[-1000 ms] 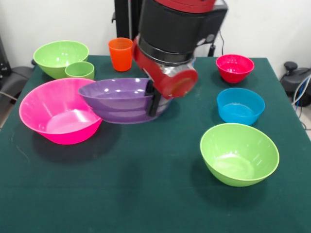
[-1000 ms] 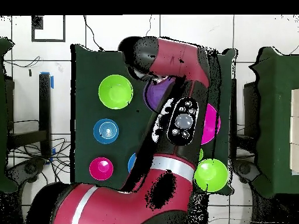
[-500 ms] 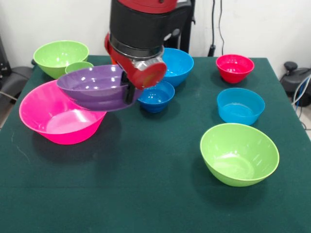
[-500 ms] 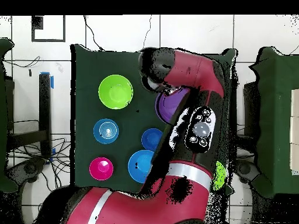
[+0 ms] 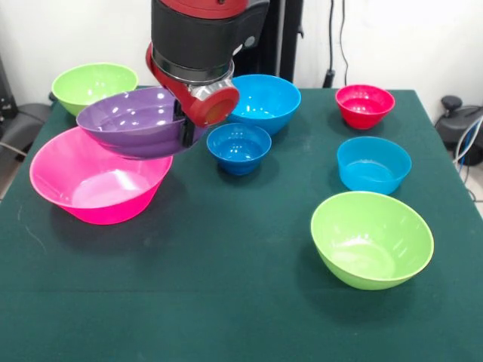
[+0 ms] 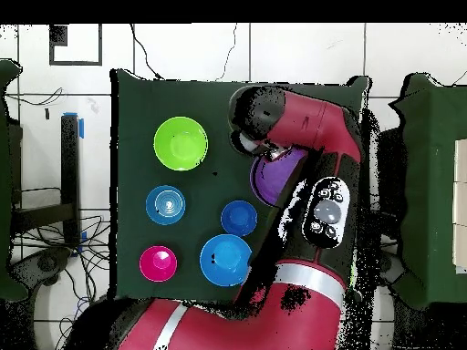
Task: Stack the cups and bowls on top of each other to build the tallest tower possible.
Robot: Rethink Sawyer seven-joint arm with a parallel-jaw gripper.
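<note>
My gripper (image 5: 185, 128) is shut on the right rim of the purple bowl (image 5: 130, 121) and holds it in the air, slightly tilted, over the far right part of the large pink bowl (image 5: 94, 187). The purple bowl also shows in the overhead view (image 6: 274, 175), partly under the arm. Around them stand a large blue bowl (image 5: 264, 102), a small blue bowl (image 5: 239, 147), a medium blue bowl (image 5: 373, 166), a small red bowl (image 5: 364, 104) and two lime green bowls (image 5: 94, 84) (image 5: 372, 239). The orange cup and the light green cup are hidden behind the arm and the purple bowl.
The arm's thick black and red wrist (image 5: 196, 45) hangs over the table's far left. In the overhead view the arm (image 6: 315, 196) covers the pink bowl's side of the green table (image 6: 137, 118). Dark chairs stand beyond the table's side edges.
The gripper has carried the purple bowl leftward in the front view, from beside the pink bowl to above it. This uncovered the two blue bowls and hid both cups.
</note>
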